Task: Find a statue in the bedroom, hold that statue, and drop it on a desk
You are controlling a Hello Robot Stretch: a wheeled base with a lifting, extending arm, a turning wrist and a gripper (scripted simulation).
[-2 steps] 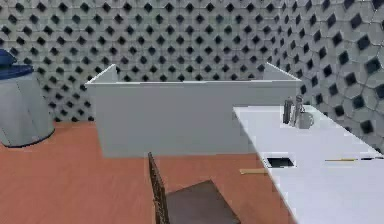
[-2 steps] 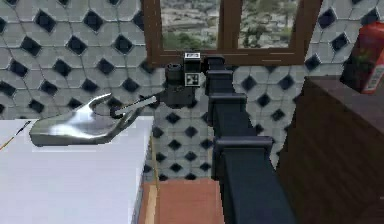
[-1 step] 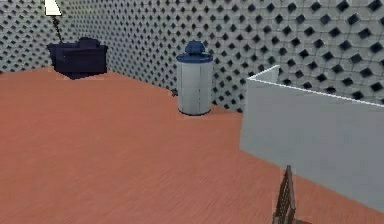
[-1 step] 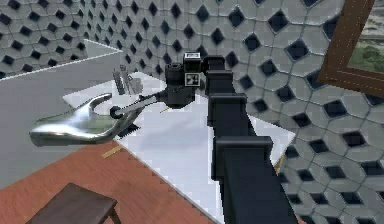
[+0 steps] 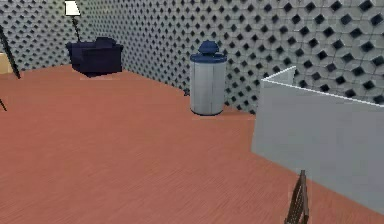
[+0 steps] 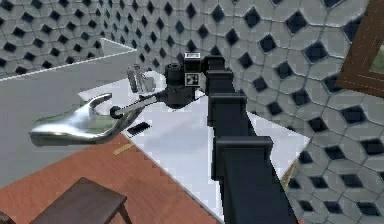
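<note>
Jaws? can't tell, honestly
Gripper (image 6: 130,93) at the silver statue (image 6: 72,127) by the white desk (image 6: 195,150) (held or not, no idea).

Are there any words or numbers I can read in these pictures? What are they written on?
No words or numbers can be read anywhere.
The two white squares on the arm carry black marks, patterns rather than letters.
The bin, the flat dark thing on the desk and the framed picture show no print.
</note>
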